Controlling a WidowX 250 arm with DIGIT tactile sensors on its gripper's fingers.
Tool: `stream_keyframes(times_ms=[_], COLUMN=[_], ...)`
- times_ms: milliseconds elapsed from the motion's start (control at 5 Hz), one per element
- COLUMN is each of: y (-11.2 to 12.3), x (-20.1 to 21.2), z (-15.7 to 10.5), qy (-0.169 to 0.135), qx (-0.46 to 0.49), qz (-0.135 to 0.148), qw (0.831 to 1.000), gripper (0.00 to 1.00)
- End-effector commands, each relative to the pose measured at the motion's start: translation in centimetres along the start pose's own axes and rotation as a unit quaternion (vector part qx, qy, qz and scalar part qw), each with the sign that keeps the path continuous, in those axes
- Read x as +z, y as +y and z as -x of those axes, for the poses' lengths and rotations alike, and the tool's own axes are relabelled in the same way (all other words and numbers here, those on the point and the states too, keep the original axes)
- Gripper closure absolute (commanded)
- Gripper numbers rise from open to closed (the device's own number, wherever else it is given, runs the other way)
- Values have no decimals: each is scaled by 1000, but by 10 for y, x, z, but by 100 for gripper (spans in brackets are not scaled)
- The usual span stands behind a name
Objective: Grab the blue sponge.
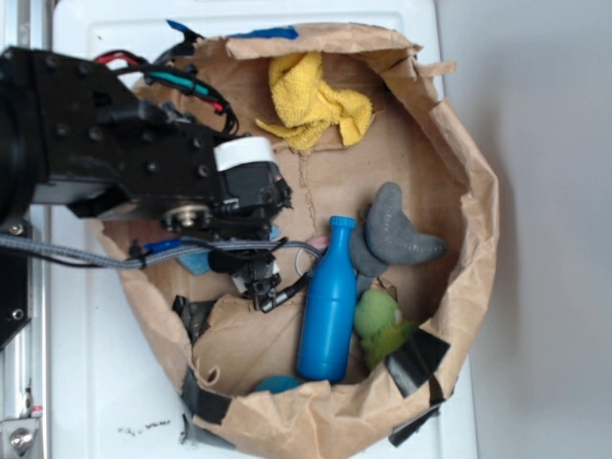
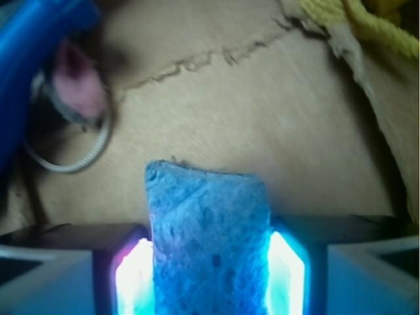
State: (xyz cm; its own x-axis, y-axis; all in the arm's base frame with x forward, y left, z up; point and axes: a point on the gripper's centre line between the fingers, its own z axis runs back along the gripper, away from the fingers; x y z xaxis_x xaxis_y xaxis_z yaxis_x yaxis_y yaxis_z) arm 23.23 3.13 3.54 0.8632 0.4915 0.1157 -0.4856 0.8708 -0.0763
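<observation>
The blue sponge [image 2: 210,243] is a light blue porous block held between my two glowing pads [image 2: 134,279], which press its left and right sides. My gripper [image 2: 210,282] is shut on it, just above the brown paper floor of the bag. In the exterior view only a small blue piece of the sponge [image 1: 196,258] shows under the black arm; my gripper [image 1: 251,273] is mostly hidden there.
A glossy blue bottle [image 1: 328,301] lies right of the gripper. A yellow cloth [image 1: 311,100], a grey plush [image 1: 392,234], a green toy [image 1: 382,320] and a small teal object [image 1: 277,384] lie inside the paper bag [image 1: 469,210]. A pink item with a wire ring [image 2: 75,85] is near the bottle.
</observation>
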Motion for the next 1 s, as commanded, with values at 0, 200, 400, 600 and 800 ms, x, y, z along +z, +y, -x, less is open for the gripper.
stream_keyframes(times_ms=[0, 200, 400, 600, 800], y=[-41, -51, -48, -40, -38], x=[103, 134, 143, 141, 140], z=[-38, -35, -32, -29, -25], qy=[-50, -58, -39, -27, -56], qx=[-75, -94, -129, -131, -125], qz=[46, 24, 26, 12, 0], qw=[995, 994, 991, 991, 991], gripper=[100, 100, 100, 100, 99])
